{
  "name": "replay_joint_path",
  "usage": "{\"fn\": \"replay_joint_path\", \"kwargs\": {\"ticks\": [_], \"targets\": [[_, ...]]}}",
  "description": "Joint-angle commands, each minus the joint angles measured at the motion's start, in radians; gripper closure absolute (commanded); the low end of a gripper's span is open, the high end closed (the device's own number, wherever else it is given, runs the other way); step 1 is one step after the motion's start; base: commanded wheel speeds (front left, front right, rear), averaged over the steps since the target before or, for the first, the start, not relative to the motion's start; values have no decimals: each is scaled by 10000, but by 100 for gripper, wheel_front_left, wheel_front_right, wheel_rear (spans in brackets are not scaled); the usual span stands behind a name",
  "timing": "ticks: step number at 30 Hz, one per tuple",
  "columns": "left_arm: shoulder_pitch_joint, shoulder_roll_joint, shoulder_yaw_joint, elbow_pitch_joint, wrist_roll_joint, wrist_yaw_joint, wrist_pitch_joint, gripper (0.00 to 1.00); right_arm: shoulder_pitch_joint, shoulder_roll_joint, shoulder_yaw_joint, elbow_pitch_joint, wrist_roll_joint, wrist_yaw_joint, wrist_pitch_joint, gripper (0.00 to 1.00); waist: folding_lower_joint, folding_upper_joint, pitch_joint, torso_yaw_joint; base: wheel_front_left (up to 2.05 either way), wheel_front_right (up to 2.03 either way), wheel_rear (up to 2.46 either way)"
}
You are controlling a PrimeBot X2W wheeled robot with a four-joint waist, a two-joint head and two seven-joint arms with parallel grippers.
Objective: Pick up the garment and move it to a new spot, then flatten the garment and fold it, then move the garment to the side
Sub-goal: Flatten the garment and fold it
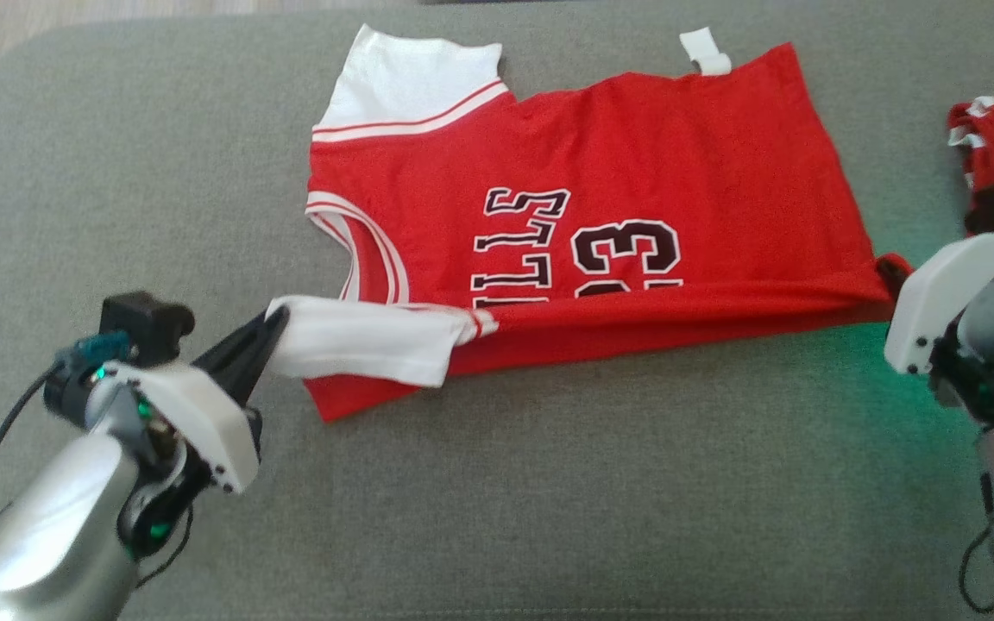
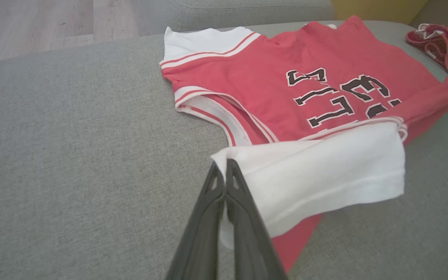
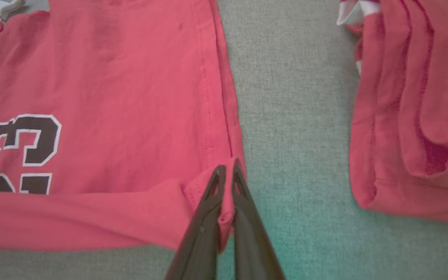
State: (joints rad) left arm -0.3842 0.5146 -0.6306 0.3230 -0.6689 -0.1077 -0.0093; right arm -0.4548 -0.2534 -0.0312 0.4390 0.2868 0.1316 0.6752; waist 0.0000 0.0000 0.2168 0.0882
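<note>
jersey (image 1: 635, 155): red, spread on the grey cushion (image 1: 549, 500) at mid-scene, with collar and sleeves to the left and hem to the right, so its long axis runs left to right.
near edge: a strip along the near side is lifted and rolled toward the far side, covering the lower part of the print.
left gripper (image 1: 271, 332): low at the near left, fingers pressed together and clamped on the end of the white sleeve (image 1: 359, 341), which hangs stretched just above the cloth.
right gripper (image 3: 227, 168): at the near right, fingers together, pinching the near corner of the hem (image 3: 204, 190).
key relation: the jersey's body lies to the far side of both grippers, one at each end of the near edge. neither arm is nearer, and the hold is shared.
step, by my reading: a lengthwise fold, near edge over toward far edge.
what it calls for: both arms travelling far together and level, so the edge lands straight.
risk: the thin sleeve may slip or lag behind the hem.
far right: a second garment (image 1: 993, 142), red, lies apart from the jersey.
</note>
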Motion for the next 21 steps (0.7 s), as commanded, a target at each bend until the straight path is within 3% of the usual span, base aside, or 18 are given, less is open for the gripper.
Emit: {"fn": "replay_joint_path", "kwargs": {"ticks": [1,4,5,6,7,10,16,21], "targets": [[-700,261,422,-66,51,-71,-32,100,-488,-202,155,-245,-110,-9,-31,100,0,0,151,93,0,0,0],[-1221,39,209,463,94,-130,-63,100,-905,-257,212,176,-447,-9,-146,100,0,0,362,149,0,0,0],[-1346,-17,171,604,105,-139,-87,100,-1021,-261,209,243,-550,-9,-293,9,0,0,402,156,0,0,0],[-1479,-78,178,755,145,-130,-171,75,-1146,-224,111,340,-629,-9,-463,0,0,0,432,162,0,0,0],[-1609,-145,200,910,185,-98,-277,0,-1280,-158,26,438,-684,-9,-638,0,0,0,457,166,0,0,0],[-1871,-312,312,1247,186,12,-493,0,-1606,-3,-211,612,-775,-9,-1099,0,0,0,500,167,0,0,0],[-2623,-885,1040,2142,-5,716,-1565,0,-2554,555,-1145,1215,-902,-9,-2893,0,0,0,488,193,0,0,0],[-2685,-1298,1876,2242,-275,1154,-2384,0,-2481,810,-782,1086,-543,-9,-4423,0,0,0,217,169,0,0,0]]}}
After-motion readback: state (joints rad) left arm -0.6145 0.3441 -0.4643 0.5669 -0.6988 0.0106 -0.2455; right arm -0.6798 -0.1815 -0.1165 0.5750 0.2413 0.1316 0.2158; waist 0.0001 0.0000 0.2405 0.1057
